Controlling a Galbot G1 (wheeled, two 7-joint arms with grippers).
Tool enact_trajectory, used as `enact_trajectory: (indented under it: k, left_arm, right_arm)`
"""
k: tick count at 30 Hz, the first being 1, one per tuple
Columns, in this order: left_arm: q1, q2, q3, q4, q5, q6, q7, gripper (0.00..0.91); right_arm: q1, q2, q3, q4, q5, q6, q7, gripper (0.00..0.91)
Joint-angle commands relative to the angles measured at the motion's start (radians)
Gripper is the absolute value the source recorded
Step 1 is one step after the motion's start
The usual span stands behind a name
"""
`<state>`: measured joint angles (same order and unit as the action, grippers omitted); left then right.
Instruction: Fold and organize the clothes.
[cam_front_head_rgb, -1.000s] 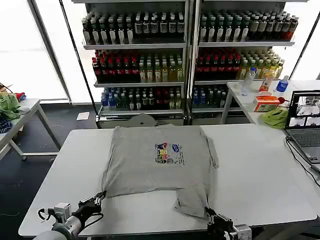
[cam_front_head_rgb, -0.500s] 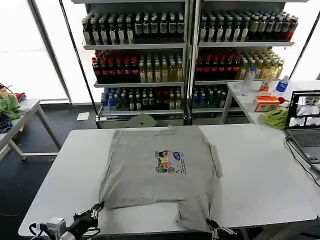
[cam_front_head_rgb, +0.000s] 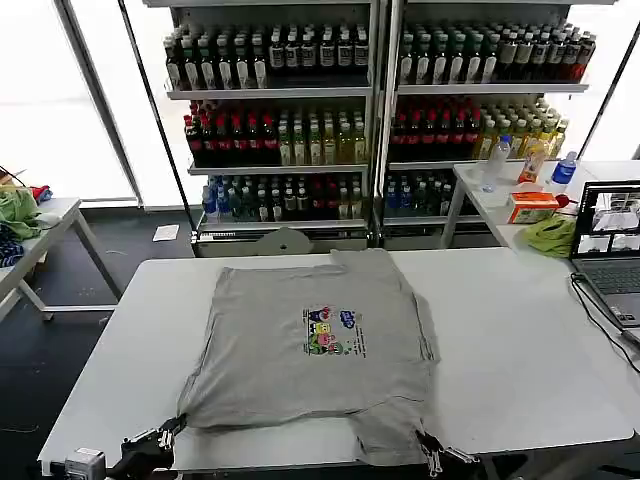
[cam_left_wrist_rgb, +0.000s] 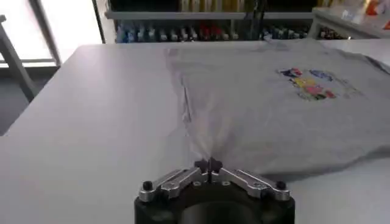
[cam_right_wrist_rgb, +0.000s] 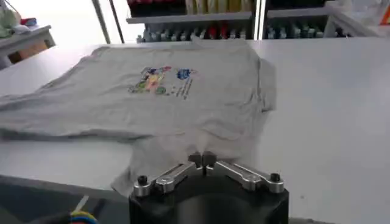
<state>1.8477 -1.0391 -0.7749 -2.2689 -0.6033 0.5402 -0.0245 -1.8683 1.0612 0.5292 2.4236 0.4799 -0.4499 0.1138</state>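
Shirt (cam_front_head_rgb: 315, 345) lay spread on your white table (cam_front_head_rgb: 520, 340), print up — your left gripper (cam_left_wrist_rgb: 208, 164) pinched its near left hem corner, your right gripper (cam_right_wrist_rgb: 202, 159) its near right corner, both at the table's front edge.

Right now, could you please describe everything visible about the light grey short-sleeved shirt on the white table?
The light grey short-sleeved shirt of soft knit-looking cloth lies mostly flat on the white table, a small multicolour print facing up. Its near hem is wrinkled and stretched: the left gripper pinches one corner, the right gripper the other, at the table's near edge.
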Motion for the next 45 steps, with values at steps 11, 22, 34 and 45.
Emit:
enact_trajectory:
  k: [11, 22, 34, 45]
  left_arm:
    - [-0.272, 0.112, 0.068, 0.083, -0.11, 0.036, -0.026, 0.0]
    - [-0.53, 0.197, 0.23, 0.225, -0.217, 0.036, -0.063, 0.0]
    - [-0.838, 0.2, 0.445, 0.442, -0.232, 0.034, -0.074, 0.0]
    - [-0.961, 0.141, 0.557, 0.637, -0.16, 0.036, -0.09, 0.373]
  right_arm:
    - [0.249, 0.033, -0.032, -0.055, 0.046, 0.029, 0.075, 0.0]
    - [0.536, -0.009, -0.094, -0.204, 0.113, -0.033, 0.098, 0.0]
    - [0.718, 0.019, -0.215, -0.416, 0.083, -0.063, 0.105, 0.0]
    - [0.816, 0.08, -0.284, -0.582, -0.019, -0.103, 0.107, 0.907]
